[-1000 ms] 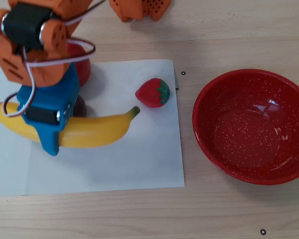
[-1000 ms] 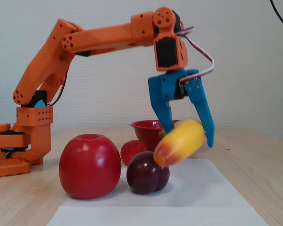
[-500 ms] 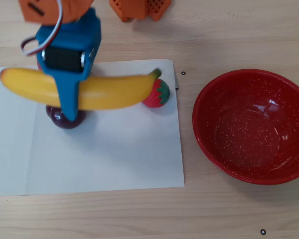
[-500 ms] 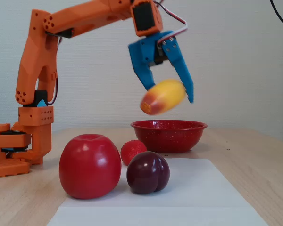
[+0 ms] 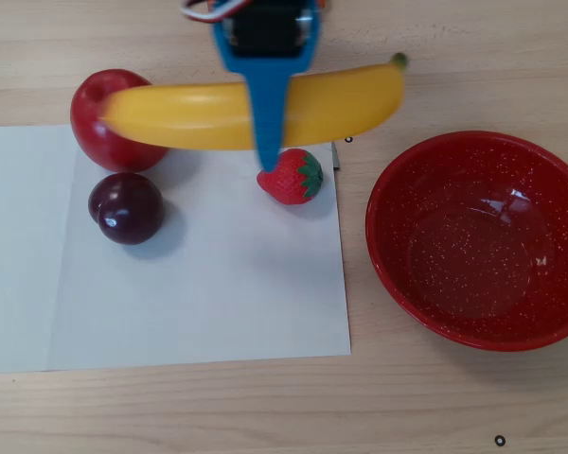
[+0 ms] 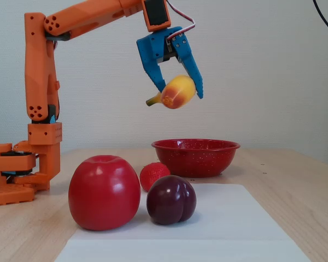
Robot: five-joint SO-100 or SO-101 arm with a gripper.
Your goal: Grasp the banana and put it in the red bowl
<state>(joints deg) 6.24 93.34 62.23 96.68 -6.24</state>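
The banana [image 5: 199, 113] is long, glossy yellow, with a green stem tip at the right in the overhead view. It is held high in the air, end-on in the fixed view [image 6: 177, 91]. My blue gripper [image 5: 265, 142] is shut on its middle, also shown in the fixed view [image 6: 177, 94]. The red bowl [image 5: 473, 322] with white speckles stands empty on the table at the right in the overhead view, and behind the fruit in the fixed view [image 6: 195, 158]. The banana hangs left of the bowl in the overhead view, and above it in the fixed view.
A red apple [image 5: 99, 128], a dark plum [image 5: 125, 208] and a strawberry [image 5: 292, 177] lie at the white paper sheet [image 5: 199, 293]. The orange arm base [image 6: 22, 169] stands at the left of the fixed view.
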